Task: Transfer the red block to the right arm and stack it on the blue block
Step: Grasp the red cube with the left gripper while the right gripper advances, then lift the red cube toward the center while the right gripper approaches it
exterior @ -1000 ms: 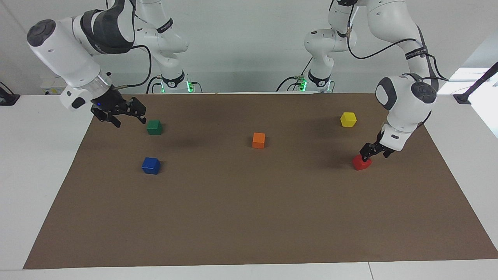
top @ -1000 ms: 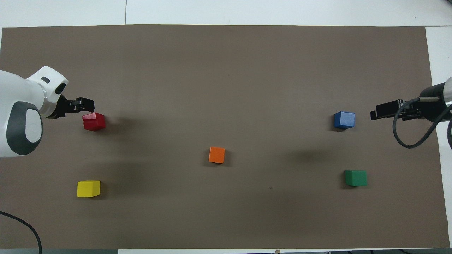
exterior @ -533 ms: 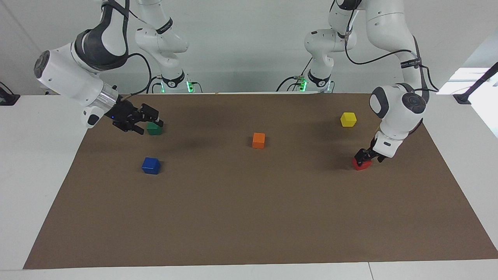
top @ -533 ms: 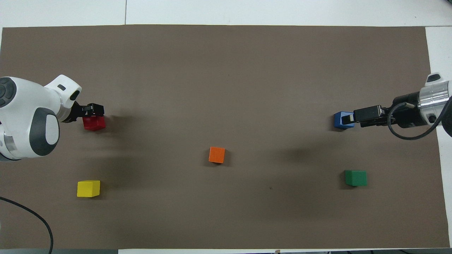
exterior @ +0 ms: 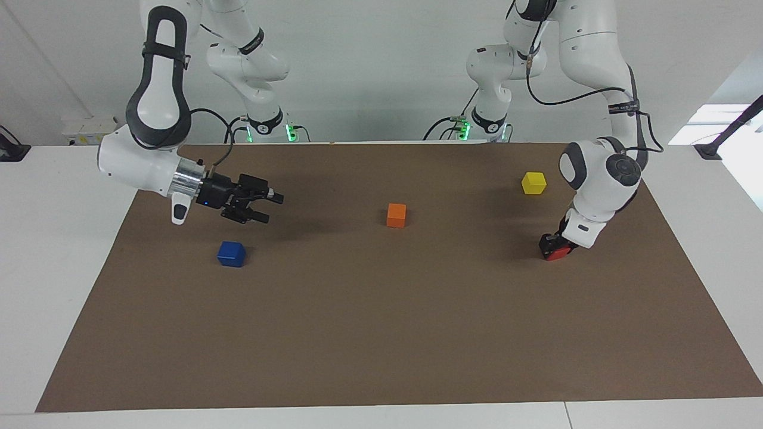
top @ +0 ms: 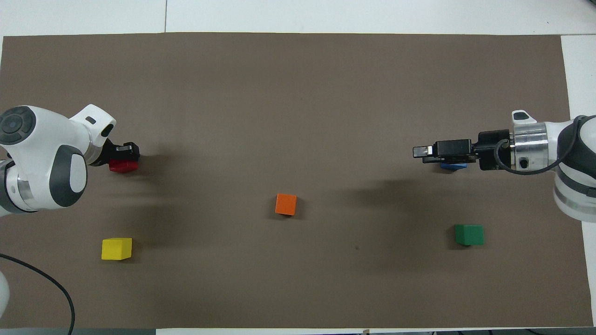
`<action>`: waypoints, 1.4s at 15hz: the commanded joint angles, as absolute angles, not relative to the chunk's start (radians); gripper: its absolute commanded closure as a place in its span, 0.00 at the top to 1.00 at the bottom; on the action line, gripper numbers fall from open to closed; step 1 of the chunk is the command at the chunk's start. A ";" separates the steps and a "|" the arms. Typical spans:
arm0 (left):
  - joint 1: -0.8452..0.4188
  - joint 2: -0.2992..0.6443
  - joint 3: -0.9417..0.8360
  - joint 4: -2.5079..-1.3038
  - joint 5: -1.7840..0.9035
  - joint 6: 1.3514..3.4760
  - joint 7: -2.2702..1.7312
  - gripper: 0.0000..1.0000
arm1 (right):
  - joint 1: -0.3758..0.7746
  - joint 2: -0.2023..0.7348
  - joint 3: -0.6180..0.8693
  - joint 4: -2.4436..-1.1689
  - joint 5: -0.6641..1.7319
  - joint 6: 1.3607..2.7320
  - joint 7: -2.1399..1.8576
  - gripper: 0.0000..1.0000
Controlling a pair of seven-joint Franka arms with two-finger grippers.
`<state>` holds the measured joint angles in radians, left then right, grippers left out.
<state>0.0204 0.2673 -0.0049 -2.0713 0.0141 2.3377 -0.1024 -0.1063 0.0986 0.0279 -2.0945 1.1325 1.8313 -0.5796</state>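
Observation:
The red block [exterior: 559, 254] [top: 122, 166] rests on the brown mat [exterior: 381, 322] at the left arm's end of the table. My left gripper [exterior: 552, 245] [top: 125, 156] is down on it, closing on its sides. The blue block [exterior: 231, 253] sits at the right arm's end; in the overhead view only a sliver of the blue block [top: 452, 165] shows under the right gripper. My right gripper [exterior: 273, 206] [top: 419, 153] hangs open and empty above the mat, pointing toward the table's middle and touching nothing.
An orange block [exterior: 396, 215] [top: 286, 204] sits mid-mat. A yellow block [exterior: 533, 183] [top: 116, 248] lies nearer to the robots than the red one. The green block [top: 469, 234] is hidden by the right gripper in the facing view.
The left gripper came down around the red block and is closing on it. The right arm swung in from the mat's edge toward the middle, still open.

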 commanded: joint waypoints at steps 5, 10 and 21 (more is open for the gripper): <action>-0.008 0.212 -0.080 -1.771 -0.020 1.797 -0.354 0.00 | -0.008 0.276 0.038 -2.039 1.439 1.838 -0.784 1.00; -0.009 0.186 -0.132 -1.502 -0.222 1.433 -0.656 0.00 | 0.037 0.347 0.051 -2.005 1.656 1.721 -0.841 1.00; -0.015 0.140 -0.347 -1.471 -0.431 1.626 -1.622 0.00 | 0.112 0.495 0.057 -1.937 1.773 1.373 -0.847 1.00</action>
